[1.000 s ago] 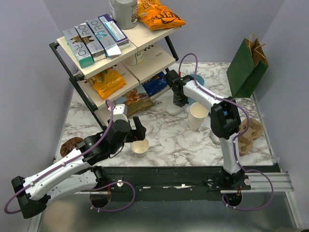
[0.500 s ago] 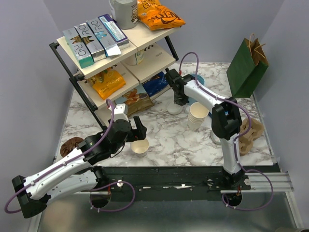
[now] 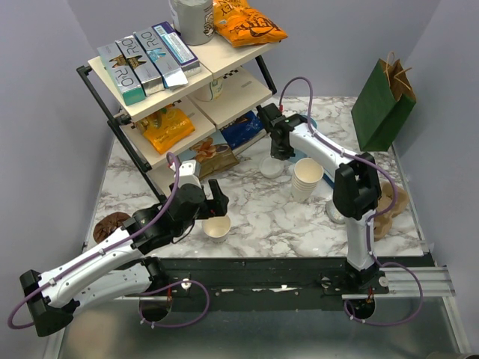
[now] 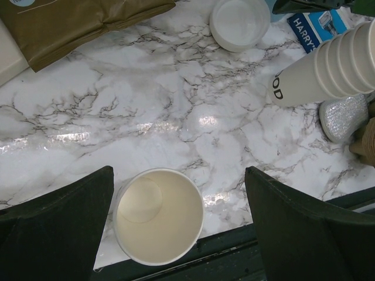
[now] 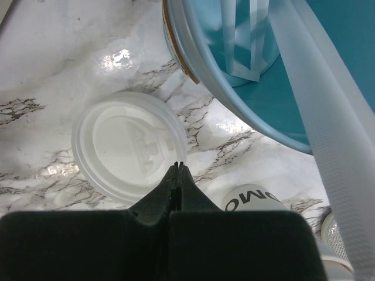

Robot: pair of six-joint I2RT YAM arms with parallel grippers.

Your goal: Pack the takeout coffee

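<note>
Takeout coffee cup [image 4: 158,213], lidless, at the near edge of the marble table [image 4: 176,105] below the spread left gripper [image 4: 179,175]; its white lid [image 5: 126,152] lies apart under the right gripper [image 5: 179,167], tips pressed together, so capping is probably the step in hand, next needing a grip on the lid's rim; legible: "HARRY" (blue box [image 4: 313,26]), "OD" (cup stack [image 4: 316,70]).

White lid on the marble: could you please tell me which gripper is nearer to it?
Right. The right gripper, shut, points at the rim of the white lid; the left gripper hangs open above the lidless cup, far from the lid.
</note>
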